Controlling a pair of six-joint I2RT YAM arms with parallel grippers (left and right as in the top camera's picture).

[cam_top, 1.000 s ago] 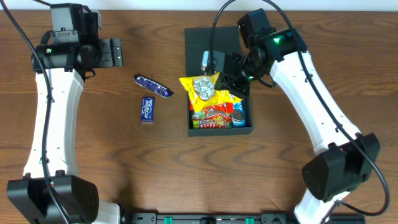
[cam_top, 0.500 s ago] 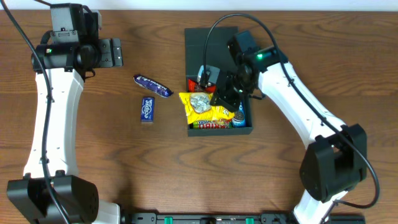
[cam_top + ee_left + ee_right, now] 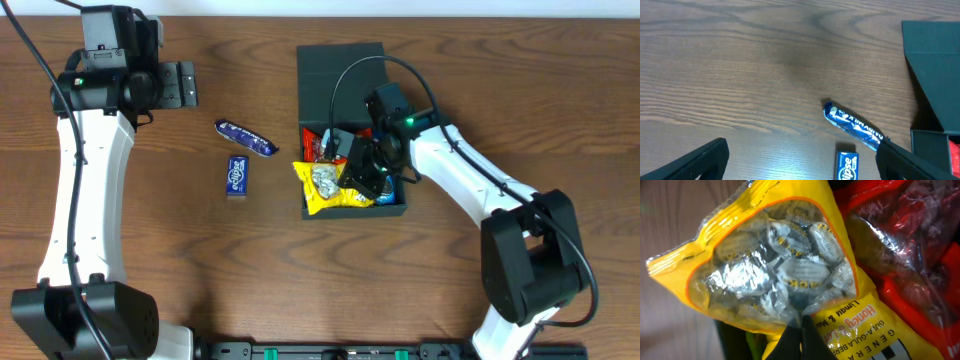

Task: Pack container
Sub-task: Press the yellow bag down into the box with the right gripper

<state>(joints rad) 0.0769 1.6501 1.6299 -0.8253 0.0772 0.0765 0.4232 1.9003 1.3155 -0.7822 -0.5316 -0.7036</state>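
Observation:
The dark green container (image 3: 341, 70) lies open at the table's middle, its lid flat toward the back. My right gripper (image 3: 355, 165) is over the box, shut on a yellow candy bag (image 3: 322, 182), which hangs over the box's front left wall. In the right wrist view the closed fingers (image 3: 801, 330) pinch the yellow candy bag (image 3: 785, 265) above a red snack pack (image 3: 900, 245). My left gripper (image 3: 185, 85) is open and empty at the far left. A blue chocolate bar (image 3: 245, 139) and a blue gum pack (image 3: 236, 176) lie left of the box.
The left wrist view shows the blue chocolate bar (image 3: 854, 126), the gum pack (image 3: 847, 165) and the container's lid (image 3: 935, 55) on the wooden table (image 3: 740, 75). Other snack packs (image 3: 385, 190) lie in the box.
My right gripper has moved forward and left over the box, carrying the yellow candy bag lower and toward the front left wall. The left arm has not moved.

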